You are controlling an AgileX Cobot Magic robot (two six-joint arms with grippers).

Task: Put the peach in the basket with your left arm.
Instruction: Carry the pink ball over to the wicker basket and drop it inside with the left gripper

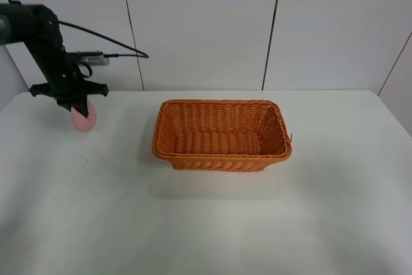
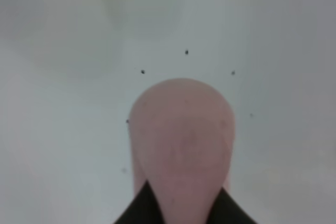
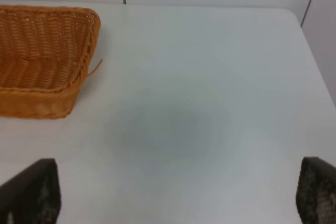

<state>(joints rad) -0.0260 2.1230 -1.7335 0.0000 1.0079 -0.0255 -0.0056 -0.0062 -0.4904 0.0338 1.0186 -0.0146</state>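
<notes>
your left gripper [image 1: 78, 109] is clamping the peach [image 1: 84, 119] between its dark fingers [image 2: 137, 211] at the far left of the table [image 1: 206, 223], well apart from the basket [image 1: 222, 134]. your right gripper [image 3: 178, 198] is hanging with its jaws spread wide, well away from the basket.

Btwn the pale pink rounded peach [image 1: 84, 120] at far left and the orange-brown woven wicker basket [image 1: 168, 134] mid-table: bare white tabletop [image 1: 122, 185] w/ only tiny dark specks [image 2: 186, 52], an open lane. Basket's sloping near wall and braided rim stand in the way; its mouth faces up, uncovered.
</notes>
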